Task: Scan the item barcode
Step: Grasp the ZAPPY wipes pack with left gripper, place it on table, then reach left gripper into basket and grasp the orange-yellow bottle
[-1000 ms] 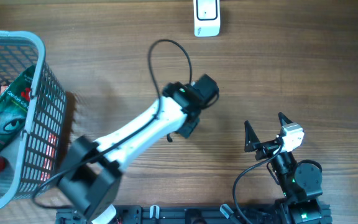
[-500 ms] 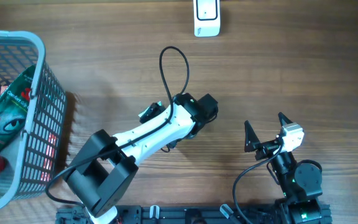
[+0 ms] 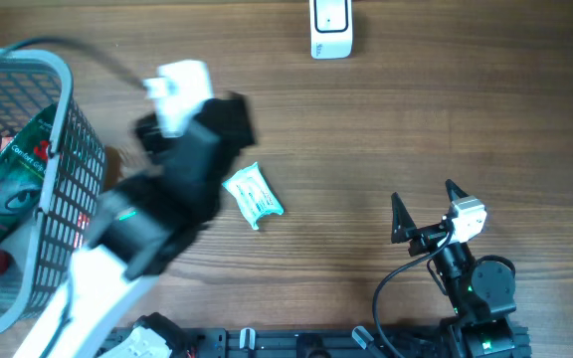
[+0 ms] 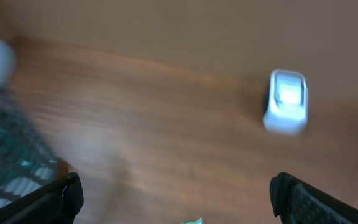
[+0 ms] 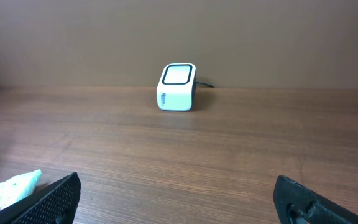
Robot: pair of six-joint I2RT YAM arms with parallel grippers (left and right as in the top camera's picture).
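Overhead view: a wooden table (image 3: 466, 109) with both arms along the near edge, the left one raised and motion-blurred, the right one low at the near right.
Item: a small white and green packet (image 3: 254, 194) lies flat on the bare wood near the middle of the table, with no gripper touching it.
Item from the right wrist: the packet (image 5: 8, 186) shows at the lower left edge, to the left of the right gripper's fingers.
Scanner: a white scanner (image 3: 330, 28) stands at the far edge, well apart from the packet; from the right wrist its pale window (image 5: 178, 74) is in view, tilted towards the camera.
Left arm: the left arm (image 3: 167, 189) reaches diagonally from the near left, its black head just left of the packet and beside the basket.
Left gripper: the left gripper (image 4: 179, 199) has its jaws wide apart with only table between them; its view is blurred, with the scanner (image 4: 286, 102) ahead to the right.
Right gripper: the right gripper (image 3: 424, 199) has its jaws spread wide and empty, pointing towards the far edge.
Basket: a grey mesh basket (image 3: 63, 75) sits at the left edge, holding a green bag (image 3: 13, 174) and other goods too hidden to name.
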